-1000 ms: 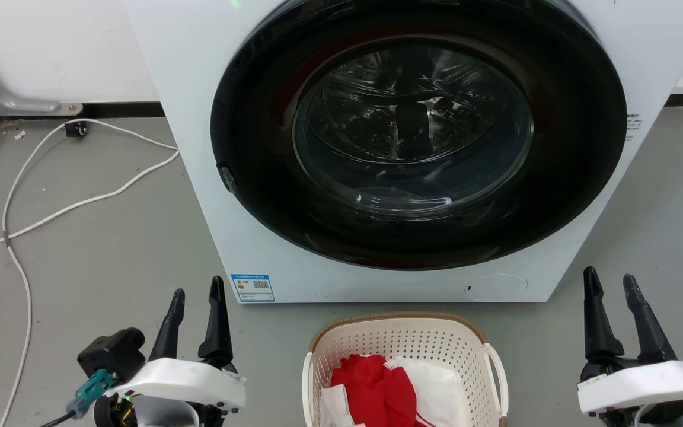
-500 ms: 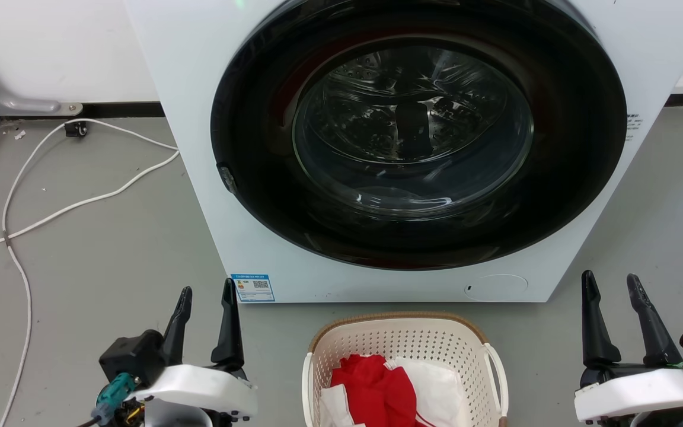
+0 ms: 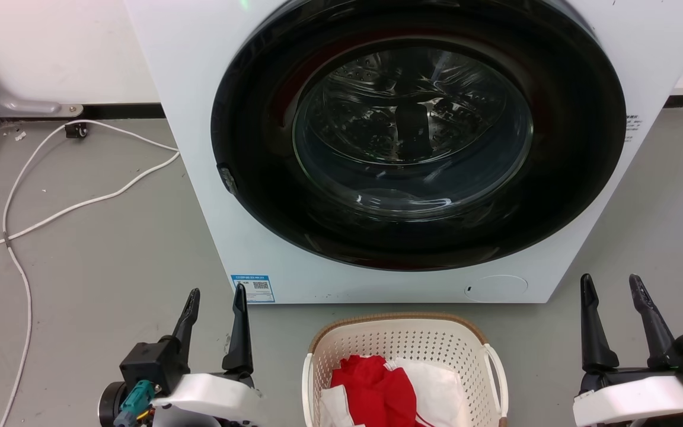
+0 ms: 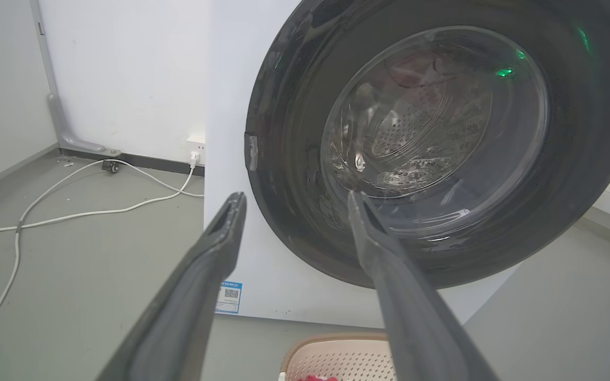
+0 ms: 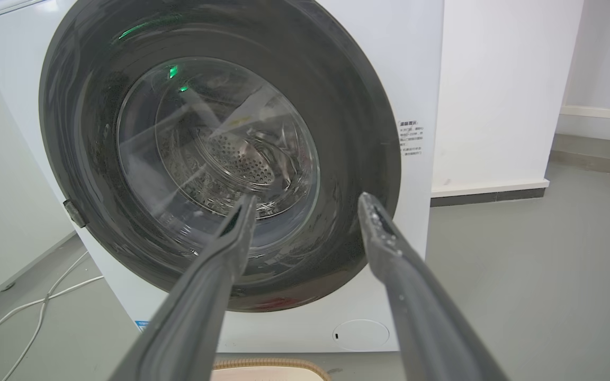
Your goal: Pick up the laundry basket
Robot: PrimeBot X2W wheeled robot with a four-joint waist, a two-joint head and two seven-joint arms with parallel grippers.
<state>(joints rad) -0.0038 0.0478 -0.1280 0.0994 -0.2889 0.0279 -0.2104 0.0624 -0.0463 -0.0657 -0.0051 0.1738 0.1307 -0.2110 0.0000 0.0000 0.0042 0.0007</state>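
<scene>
Dark-fingered left gripper (image 3: 217,289) and right gripper (image 3: 609,277) both stand parted, holding nothing, pointing level forward, flanking the laundry basket (image 3: 398,319) on the floor (image 3: 110,249).

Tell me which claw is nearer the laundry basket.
Left. The left claw sits just left of the laundry basket; the right claw stands farther off its right side.

Head cam looks steeply down at the washing machine (image 3: 187,59) and the floor (image 3: 110,237) in front. Both wrist cams sit low and close, facing its round door (image 4: 294,132), one from each side. All three share that door.
</scene>
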